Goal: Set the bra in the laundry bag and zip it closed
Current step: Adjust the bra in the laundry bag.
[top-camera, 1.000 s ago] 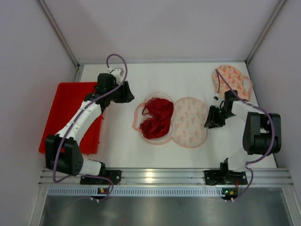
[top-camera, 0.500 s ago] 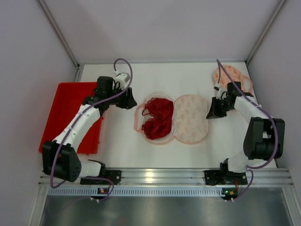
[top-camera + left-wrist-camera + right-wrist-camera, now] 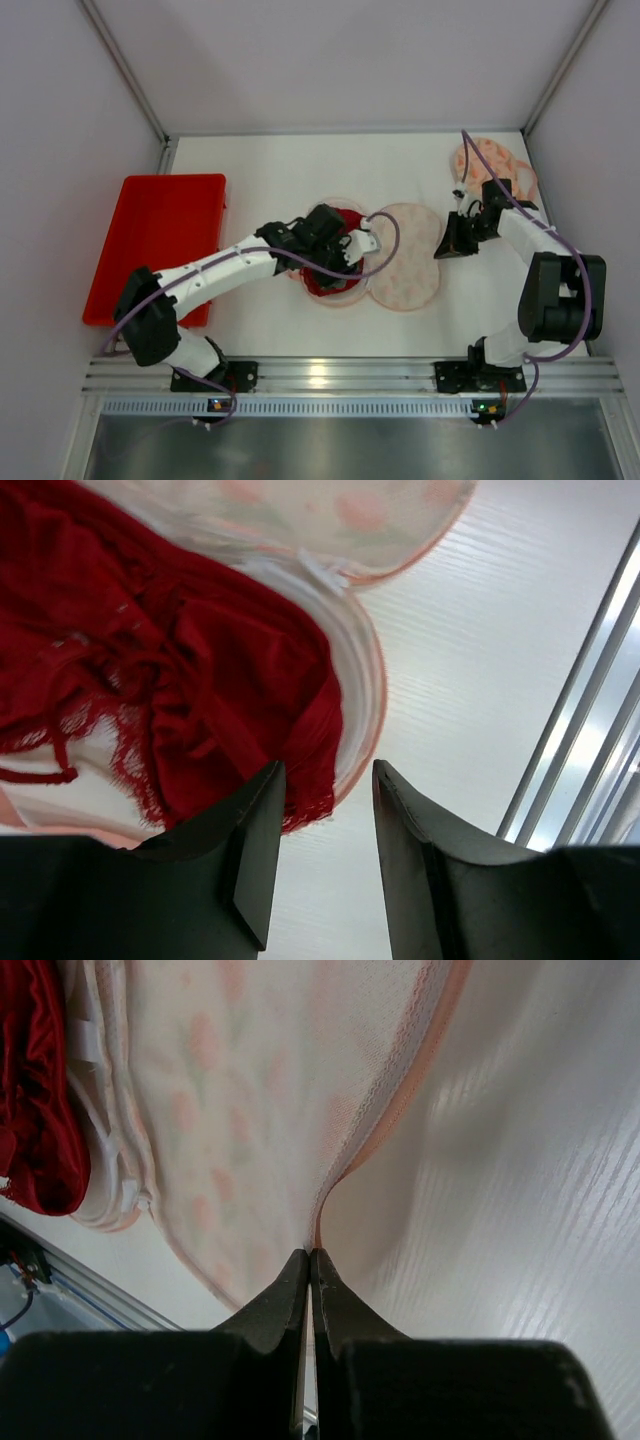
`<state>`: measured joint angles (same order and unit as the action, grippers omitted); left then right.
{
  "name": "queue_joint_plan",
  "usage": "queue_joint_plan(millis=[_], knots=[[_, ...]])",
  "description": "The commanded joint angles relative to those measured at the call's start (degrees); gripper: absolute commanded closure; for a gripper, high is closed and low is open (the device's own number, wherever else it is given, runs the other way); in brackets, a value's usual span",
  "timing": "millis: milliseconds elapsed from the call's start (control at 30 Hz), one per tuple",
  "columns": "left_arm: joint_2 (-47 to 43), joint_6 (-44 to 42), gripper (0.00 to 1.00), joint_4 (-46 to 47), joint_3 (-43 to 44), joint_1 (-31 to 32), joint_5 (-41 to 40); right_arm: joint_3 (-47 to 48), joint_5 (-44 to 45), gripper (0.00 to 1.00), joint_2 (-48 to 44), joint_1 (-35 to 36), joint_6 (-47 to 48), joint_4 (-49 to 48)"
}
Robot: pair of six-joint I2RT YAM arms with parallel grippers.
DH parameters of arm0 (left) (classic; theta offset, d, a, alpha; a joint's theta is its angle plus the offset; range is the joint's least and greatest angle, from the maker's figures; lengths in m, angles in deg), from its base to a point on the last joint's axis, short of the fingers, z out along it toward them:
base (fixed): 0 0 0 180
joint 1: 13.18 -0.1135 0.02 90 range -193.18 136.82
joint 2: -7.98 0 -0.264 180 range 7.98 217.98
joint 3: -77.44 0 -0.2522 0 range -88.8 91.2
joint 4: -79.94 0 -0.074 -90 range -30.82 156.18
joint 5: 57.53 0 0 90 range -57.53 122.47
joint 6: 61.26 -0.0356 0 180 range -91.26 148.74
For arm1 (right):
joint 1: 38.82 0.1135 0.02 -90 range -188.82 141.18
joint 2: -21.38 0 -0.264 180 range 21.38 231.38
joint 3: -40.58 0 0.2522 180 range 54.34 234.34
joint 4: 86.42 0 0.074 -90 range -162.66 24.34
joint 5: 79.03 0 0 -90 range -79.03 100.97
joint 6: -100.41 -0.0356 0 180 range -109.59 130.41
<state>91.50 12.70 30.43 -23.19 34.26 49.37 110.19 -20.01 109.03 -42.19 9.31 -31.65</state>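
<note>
The laundry bag (image 3: 405, 255) is a round pink-patterned mesh case lying open in two halves at the table's middle. The red bra (image 3: 330, 262) lies bunched in its left half and shows in the left wrist view (image 3: 180, 670). My left gripper (image 3: 362, 243) is open and empty, low over the bra's near edge (image 3: 325, 790). My right gripper (image 3: 441, 250) is shut on the pink rim of the bag's right half (image 3: 390, 1110), pinching it at the fingertips (image 3: 310, 1255). The bra also shows at the left of the right wrist view (image 3: 35, 1090).
A red tray (image 3: 155, 235) lies at the left of the table. A second pink-patterned bag (image 3: 495, 165) lies at the back right corner. The metal rail (image 3: 330, 375) runs along the table's near edge.
My left arm has swung from near the red tray to over the bra in the bag's left half. My right gripper stayed at the bag's right rim, shifting slightly.
</note>
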Motion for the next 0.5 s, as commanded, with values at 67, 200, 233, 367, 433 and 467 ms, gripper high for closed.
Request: queue_joint_plan(millis=[67,200,233,367,433,467], knots=[[5.58,-5.06,0.57,-2.92,4.7,12.13,-14.6,0.22,-1.01,1.0,-1.96,0.74,-0.92,0.73],[9.11,-5.06,0.59,-3.8,5.94,15.92,-22.78,-0.13,-0.57,1.0,-2.58,0.65,-0.83,0.65],[9.89,-4.71,0.59,-3.63,5.85,16.54,-24.8,-0.39,-0.48,1.0,-2.58,0.65,-0.74,0.65],[13.32,-3.04,0.58,-3.8,6.82,17.25,-30.0,-0.31,-0.48,1.0,-2.14,0.65,-0.74,0.65],[13.94,-2.87,0.58,-3.8,7.08,17.42,-31.23,-0.13,-0.48,1.0,-1.88,0.65,-0.83,0.65],[14.64,-2.52,0.59,-3.63,7.26,17.51,-32.28,-0.05,-0.48,1.0,-1.88,0.74,-0.74,0.73]])
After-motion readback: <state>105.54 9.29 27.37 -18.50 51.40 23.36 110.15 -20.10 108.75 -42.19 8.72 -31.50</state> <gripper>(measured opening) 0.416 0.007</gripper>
